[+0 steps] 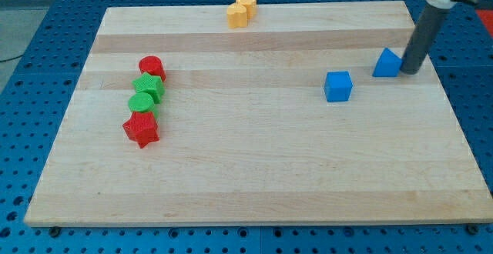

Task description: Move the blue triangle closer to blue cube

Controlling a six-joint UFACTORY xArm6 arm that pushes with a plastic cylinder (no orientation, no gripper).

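Blue cube (338, 86) sits right of the board's (246, 177) centre; up and right of it, near the right edge, the blue triangle (387, 63), a small wedge. My tip (410, 71) touches its right side, rod upright, holding nothing.

One raised view looks down across the wooden board (254, 177) (whole top visible).

Pale matt wooden board (254, 177) on a blue perforated, perhaps metal, table (46, 31)
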